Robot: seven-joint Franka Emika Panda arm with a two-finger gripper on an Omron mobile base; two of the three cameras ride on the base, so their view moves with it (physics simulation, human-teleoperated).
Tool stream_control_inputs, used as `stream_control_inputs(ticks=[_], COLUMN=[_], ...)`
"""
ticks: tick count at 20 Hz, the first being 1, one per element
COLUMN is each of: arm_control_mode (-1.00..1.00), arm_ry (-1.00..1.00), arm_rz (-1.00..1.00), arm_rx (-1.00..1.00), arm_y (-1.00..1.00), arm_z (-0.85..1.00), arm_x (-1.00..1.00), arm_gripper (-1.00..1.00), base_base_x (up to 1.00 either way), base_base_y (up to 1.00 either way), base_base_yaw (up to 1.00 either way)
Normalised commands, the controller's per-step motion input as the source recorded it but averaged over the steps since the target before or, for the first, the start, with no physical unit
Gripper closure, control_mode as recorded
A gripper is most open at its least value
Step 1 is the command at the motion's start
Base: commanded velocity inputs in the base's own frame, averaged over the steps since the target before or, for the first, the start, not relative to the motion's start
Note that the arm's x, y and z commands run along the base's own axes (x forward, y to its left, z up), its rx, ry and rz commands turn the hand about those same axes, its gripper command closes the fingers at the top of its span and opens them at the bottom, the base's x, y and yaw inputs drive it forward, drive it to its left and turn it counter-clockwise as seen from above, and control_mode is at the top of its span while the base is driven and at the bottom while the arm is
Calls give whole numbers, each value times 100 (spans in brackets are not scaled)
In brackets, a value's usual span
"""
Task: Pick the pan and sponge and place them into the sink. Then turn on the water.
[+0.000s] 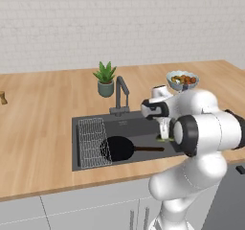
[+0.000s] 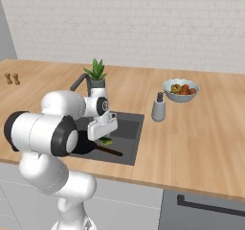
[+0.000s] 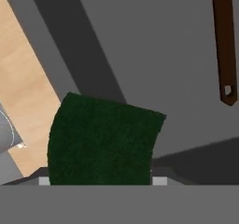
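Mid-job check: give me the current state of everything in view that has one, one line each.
pan: lying flat in the sink, handle toward the gripper
sponge: held between the gripper fingers, above the basin
sink: no water seen in it
tap: off, no stream visible
gripper: shut on the sponge, over the sink
wire rack: sitting in the sink's left end

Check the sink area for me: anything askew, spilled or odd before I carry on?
Nothing stands out. The pan lies flat in the sink beside the wire rack, handle pointing toward the arm. The gripper holds the sponge over the basin. No water runs from the tap, and nothing is spilled.
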Motion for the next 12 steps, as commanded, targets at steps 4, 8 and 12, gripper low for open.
stream_control_inputs(ticks=[4, 8, 12], arm_control_mode=[-100, -100, -100], arm_ry=[8, 5, 0], arm_rz=[2, 0, 0], arm_rx=[0, 2, 14], arm_y=[6, 0, 0], arm_z=[-2, -6, -27], arm_x=[14, 17, 27], arm_gripper=[100, 100, 100], base_base_x=[0, 0, 0], base_base_y=[0, 0, 0], base_base_yaw=[0, 0, 0])
